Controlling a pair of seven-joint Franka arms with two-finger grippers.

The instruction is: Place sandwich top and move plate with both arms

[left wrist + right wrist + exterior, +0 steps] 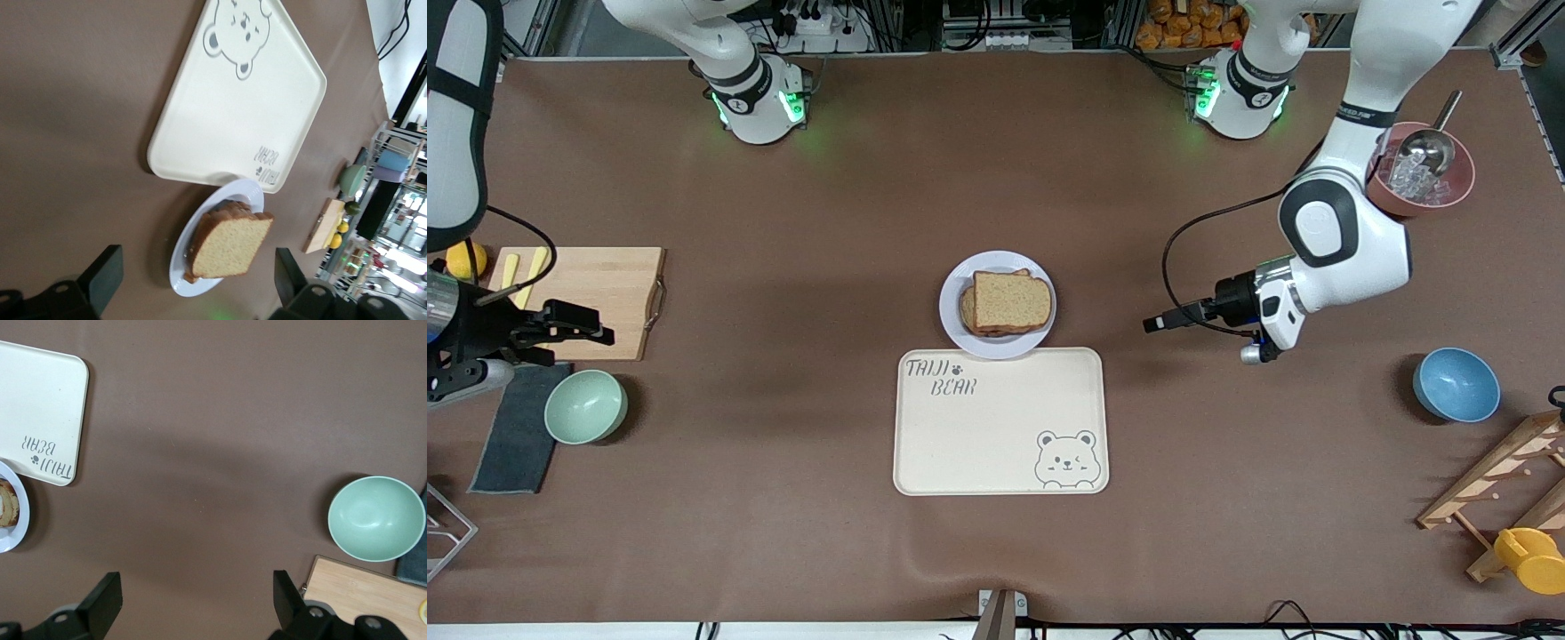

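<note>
Already the plain light-brown bread slice (1010, 300) lies on the stack on the small round pale plate (952, 307), whose rim touches the cream bear-printed tray (1000, 421), the edge farther from the front camera. So the topping step looks done and the plate move remains. Left gripper (1154, 324) moves well above the table beside the plate, jaws spread, aimed at its rim. Right gripper (591, 325) moves over the wooden cutting board (600, 298) near the mint bowl (585, 406), jaws spread.

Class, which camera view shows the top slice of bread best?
The front view: the sandwich top shows whole from above on the plate. The left wrist view shows it slanted; the right wrist view catches only an edge.
</note>
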